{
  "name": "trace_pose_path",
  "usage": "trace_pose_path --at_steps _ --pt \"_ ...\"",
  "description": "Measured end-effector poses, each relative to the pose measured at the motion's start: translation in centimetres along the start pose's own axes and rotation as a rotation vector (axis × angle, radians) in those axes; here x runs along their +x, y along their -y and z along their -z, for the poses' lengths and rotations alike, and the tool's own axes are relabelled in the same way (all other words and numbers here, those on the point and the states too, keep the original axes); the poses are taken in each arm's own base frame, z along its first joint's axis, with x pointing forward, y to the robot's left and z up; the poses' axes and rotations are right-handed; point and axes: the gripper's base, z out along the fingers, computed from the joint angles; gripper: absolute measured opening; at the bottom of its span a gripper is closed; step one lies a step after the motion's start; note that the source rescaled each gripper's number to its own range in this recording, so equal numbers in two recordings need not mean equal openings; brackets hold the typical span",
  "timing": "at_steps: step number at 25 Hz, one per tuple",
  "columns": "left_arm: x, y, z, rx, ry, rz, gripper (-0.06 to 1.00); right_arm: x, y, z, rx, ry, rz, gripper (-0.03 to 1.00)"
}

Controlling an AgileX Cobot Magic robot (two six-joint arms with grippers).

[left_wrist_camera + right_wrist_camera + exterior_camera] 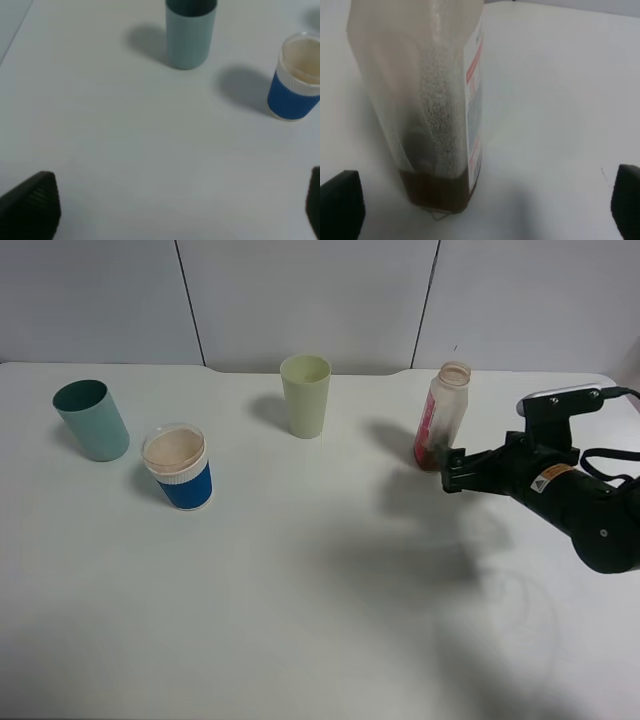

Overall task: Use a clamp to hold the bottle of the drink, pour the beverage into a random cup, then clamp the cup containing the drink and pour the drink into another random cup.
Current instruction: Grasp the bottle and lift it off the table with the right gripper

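I see the open bottle (441,416) on the table (320,620), right rear. The right claw (452,468) is spread wide at its base, fingers clear of it. The right wrist view shows brown drink pooled at the bottom. The left wrist view alone shows the left claw (175,210), spread, facing the teal cup (190,35) and blue cup (295,80).

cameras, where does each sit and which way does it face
Exterior high: above, looking down at the table; right arm and right end effector show.
Left wrist: on its arm, facing teal cup and blue cup; left end effector, open, shows.
Right wrist: facing the bottle; fingertips show.
Exterior high shares those cups and bottle.
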Motion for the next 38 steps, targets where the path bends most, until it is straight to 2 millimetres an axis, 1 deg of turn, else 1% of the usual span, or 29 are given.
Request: trace_pose_path --at_steps 4,6,8,12,17,23,27,32,35,37,38 --pt "0.0 0.0 0.0 0.000 0.000 0.000 1.00 1.3 -0.3 -0.7 -0.019 -0.035 0.015 1.00" --pt "0.0 0.0 0.0 0.000 0.000 0.000 1.00 1.5 -0.5 -1.3 -0.033 -0.038 0.022 1.00" --pt "0.0 0.0 0.0 0.000 0.000 0.000 1.00 1.3 -0.5 -1.8 -0.036 -0.028 0.023 1.00" --pt "0.0 0.0 0.0 0.000 0.000 0.000 1.00 0.3 -0.6 -2.9 -0.033 0.018 0.020 1.00" --pt "0.0 0.0 0.0 0.000 0.000 0.000 1.00 -0.1 -0.8 -4.0 -0.053 0.039 0.030 1.00" --pt "0.0 0.0 0.0 0.000 0.000 0.000 1.00 0.1 -1.1 -5.6 -0.067 0.046 0.016 1.00" --pt "0.0 0.0 0.0 0.000 0.000 0.000 1.00 0.3 -1.2 -6.2 -0.075 0.042 -0.003 1.00" --pt "0.0 0.0 0.0 0.000 0.000 0.000 1.00 0.0 -1.3 -7.0 -0.075 0.063 -0.022 1.00" --pt "0.0 0.0 0.0 0.000 0.000 0.000 1.00 -0.6 -1.3 -7.6 -0.074 0.088 -0.030 0.93" --pt "0.0 0.0 0.0 0.000 0.000 0.000 1.00 -0.8 -1.3 -7.7 -0.074 0.095 -0.037 0.84" --pt "0.0 0.0 0.0 0.000 0.000 0.000 1.00 -0.8 -1.3 -7.7 -0.074 0.095 -0.039 0.76"
